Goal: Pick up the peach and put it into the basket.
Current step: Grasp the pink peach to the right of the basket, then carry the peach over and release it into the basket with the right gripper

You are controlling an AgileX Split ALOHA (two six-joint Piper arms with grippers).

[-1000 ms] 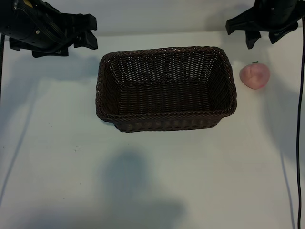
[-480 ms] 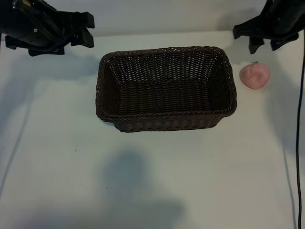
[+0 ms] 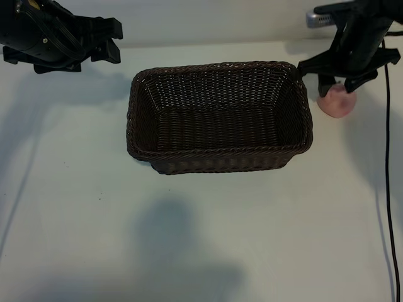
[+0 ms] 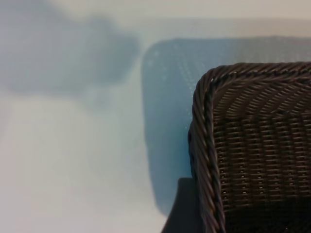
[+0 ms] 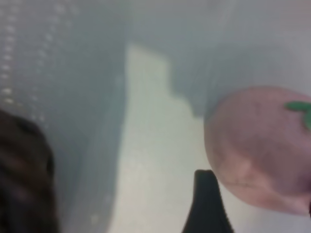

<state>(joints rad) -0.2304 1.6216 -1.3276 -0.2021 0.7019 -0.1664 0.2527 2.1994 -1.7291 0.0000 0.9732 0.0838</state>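
Peach point(image 3: 338, 103) on the table point(image 3: 208, 226), just beside the basket point(image 3: 218, 117). Right gripper point(image 3: 339, 82), jaws spread, directly above the peach. Left gripper point(image 3: 114, 43), jaws spread, parked near the basket's far corner. No legible writing.

A plain white surface point(image 3: 208, 239) fills nearly everything from where I stand, matte and bare toward the near edge. Behind it runs a pale wall point(image 3: 214, 19), meeting the far edge in a soft line. Light falls from above (several soft grey shadows lie across the white, the broadest near the front).
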